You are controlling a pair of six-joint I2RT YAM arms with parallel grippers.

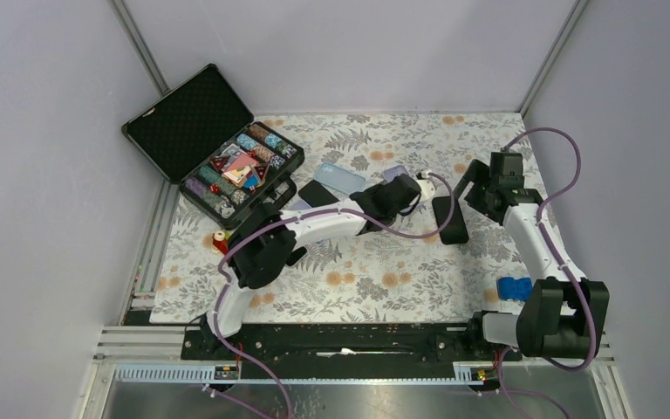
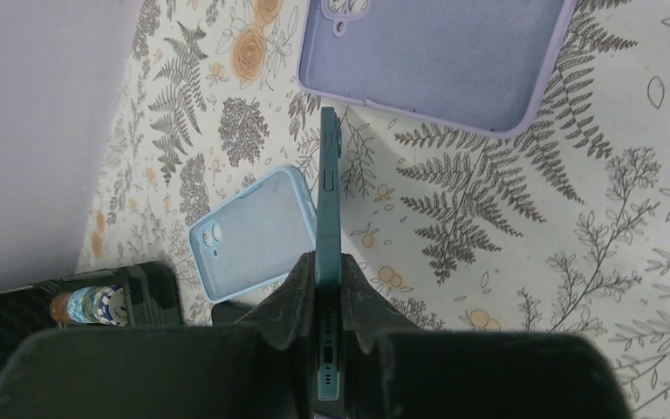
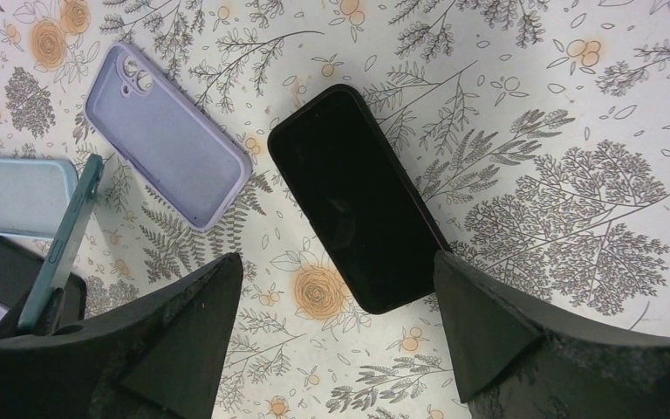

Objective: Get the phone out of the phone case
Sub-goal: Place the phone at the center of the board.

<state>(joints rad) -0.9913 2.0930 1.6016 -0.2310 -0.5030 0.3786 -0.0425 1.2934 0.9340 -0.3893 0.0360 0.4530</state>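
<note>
My left gripper (image 2: 329, 288) is shut on a teal phone (image 2: 329, 209) and holds it edge-on above the table, charging port toward the camera; it is hidden in the top view (image 1: 401, 194). The teal phone shows in the right wrist view (image 3: 63, 244). An empty purple case (image 2: 436, 61) and an empty light blue case (image 2: 253, 231) lie flat beneath it. My right gripper (image 3: 338, 262) is open and hovers over a black phone (image 3: 358, 196) lying screen-up on the floral cloth; its jaws stand wide on either side of the phone's near end without touching it.
An open black case of poker chips (image 1: 227, 166) stands at the back left. A black flat item (image 1: 316, 192) lies beside the light blue case (image 1: 340, 177). A blue object (image 1: 515, 288) sits near the right arm's base, and a small red item (image 1: 220, 237) at the left edge.
</note>
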